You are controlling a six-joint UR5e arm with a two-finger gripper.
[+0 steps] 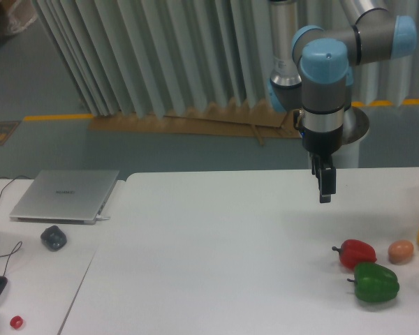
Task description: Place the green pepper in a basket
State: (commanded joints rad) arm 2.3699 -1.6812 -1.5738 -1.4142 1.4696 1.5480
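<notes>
Tool (325, 192) hangs above the bench (216, 244), fingers pointing down; whether they are apart or together cannot be told. Green pepper (375, 282) lies on the bench well below-right of it, touching the red pepper (356, 252).

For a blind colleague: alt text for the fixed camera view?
A grey-and-blue robot arm's gripper hangs above a white table, away from the glossy green bell pepper lying beside a red bell pepper near the right edge.
</notes>
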